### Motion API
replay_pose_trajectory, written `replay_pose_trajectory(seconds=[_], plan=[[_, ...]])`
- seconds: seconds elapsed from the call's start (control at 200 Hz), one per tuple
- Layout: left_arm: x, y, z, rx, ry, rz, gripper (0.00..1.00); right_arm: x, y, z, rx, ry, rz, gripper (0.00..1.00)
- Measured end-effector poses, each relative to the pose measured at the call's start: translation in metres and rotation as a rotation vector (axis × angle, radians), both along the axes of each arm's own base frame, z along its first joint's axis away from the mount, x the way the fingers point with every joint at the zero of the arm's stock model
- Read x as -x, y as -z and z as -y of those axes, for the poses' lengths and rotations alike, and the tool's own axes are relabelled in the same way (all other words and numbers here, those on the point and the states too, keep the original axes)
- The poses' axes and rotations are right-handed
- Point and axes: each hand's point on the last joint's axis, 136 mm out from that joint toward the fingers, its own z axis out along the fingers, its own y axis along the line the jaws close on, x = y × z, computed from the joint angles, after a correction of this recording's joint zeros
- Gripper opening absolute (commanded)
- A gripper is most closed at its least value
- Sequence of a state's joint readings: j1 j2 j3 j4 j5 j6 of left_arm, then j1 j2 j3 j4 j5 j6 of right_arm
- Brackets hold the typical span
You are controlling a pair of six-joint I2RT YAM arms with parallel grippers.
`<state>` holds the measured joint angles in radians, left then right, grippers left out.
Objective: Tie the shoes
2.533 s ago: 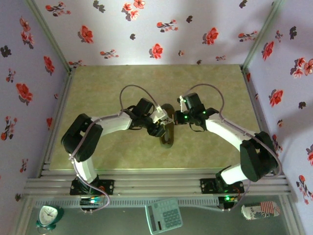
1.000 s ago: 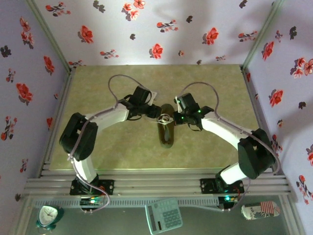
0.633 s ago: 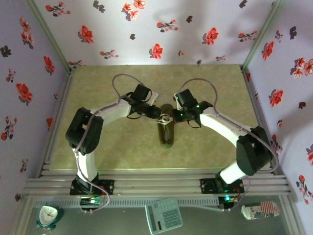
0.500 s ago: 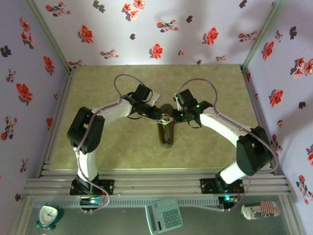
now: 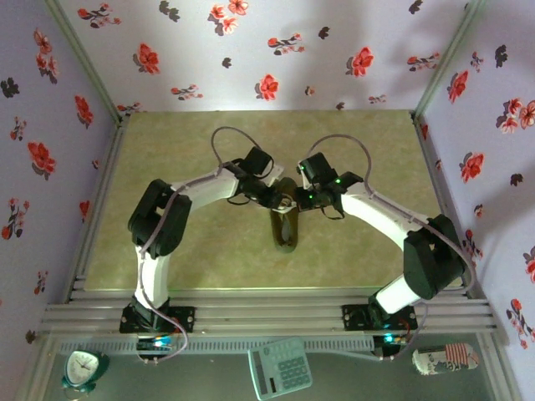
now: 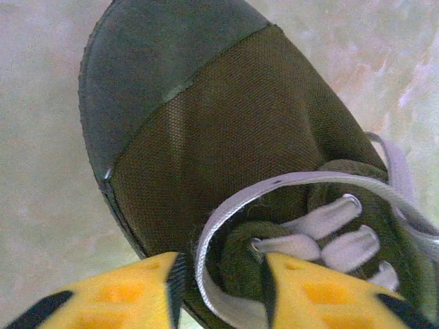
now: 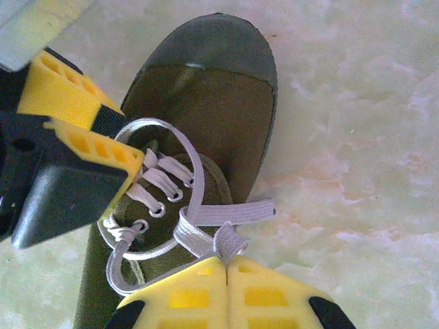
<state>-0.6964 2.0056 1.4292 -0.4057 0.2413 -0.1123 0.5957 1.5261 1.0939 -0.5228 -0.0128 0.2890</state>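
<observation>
From above, one shoe (image 5: pixel 285 224) lies at the middle of the worktop (image 5: pixel 184 150). Two end effectors meet over its laced part: the left end effector (image 5: pixel 274 198) and the right end effector (image 5: pixel 299 199).

At the left wrist, the fingers stand partly apart with a loop of the white laces (image 6: pixel 226 205) running between them; the close view suggests it is not yet pinched.

At the right wrist, the fingers are pressed together on a fold of lace. The step looks like forming the bow. Next, the left should close on its strand and draw against the right.
</observation>
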Motion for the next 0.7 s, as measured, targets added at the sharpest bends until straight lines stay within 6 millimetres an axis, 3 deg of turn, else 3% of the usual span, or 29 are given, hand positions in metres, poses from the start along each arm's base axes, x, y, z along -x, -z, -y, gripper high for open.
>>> replay_pose_trajectory(seconds=[0.34,0.7], plan=[[0.002,-0.003,-0.002,-0.043,-0.001,0.017,0.09,0.000,0.000,0.000,0.000,0.000,0.000,0.00],[0.000,-0.059,-0.011,-0.038,-0.033,0.079,0.03,0.002,0.001,0.002,0.003,0.004,-0.001,0.00]])
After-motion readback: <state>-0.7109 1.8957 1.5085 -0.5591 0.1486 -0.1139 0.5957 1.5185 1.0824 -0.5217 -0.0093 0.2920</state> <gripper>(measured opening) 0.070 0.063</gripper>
